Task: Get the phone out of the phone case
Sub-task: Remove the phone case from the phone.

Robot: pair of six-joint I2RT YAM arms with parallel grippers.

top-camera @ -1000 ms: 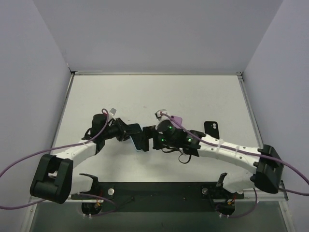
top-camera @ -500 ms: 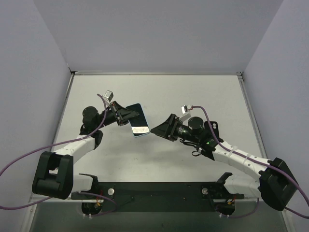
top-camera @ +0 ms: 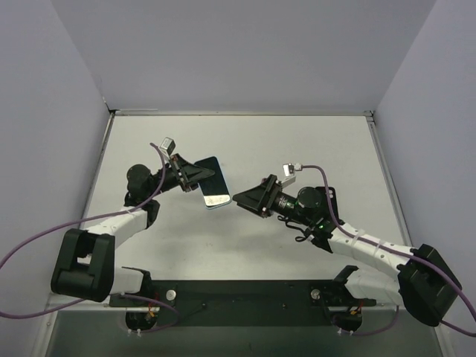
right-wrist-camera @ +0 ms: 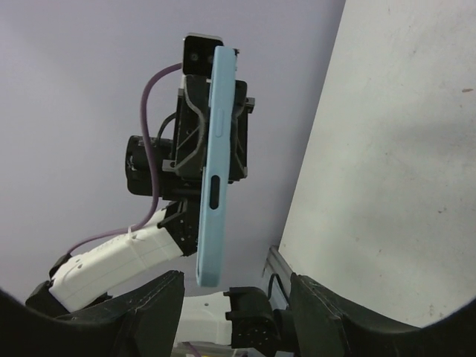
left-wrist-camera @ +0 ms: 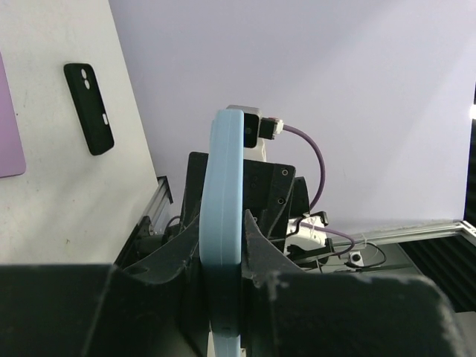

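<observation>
At the left, the left fingers [top-camera: 195,177] are seen clamped narrowly on a pale blue phone case [right-wrist-camera: 214,163], which is held raised above the table [top-camera: 245,141]. Within the case a dark face is shown in the top view, taken to be the phone [top-camera: 210,175]. In both wrist views the case is seen edge-on, gripped at its flat sides, with its free end turned toward the right fingers.

Just right of it, the right fingers [top-camera: 249,198] are spread wide with nothing between them. They are pointed at the case's free end but kept apart from it.

Farther right, a black case [left-wrist-camera: 89,108] is laid flat on the table, well apart from the held one. In the top view it is partly covered by the right arm [top-camera: 349,238]. Beside it, a purple sheet [left-wrist-camera: 9,126] is cut off by the edge of the left wrist view.
</observation>
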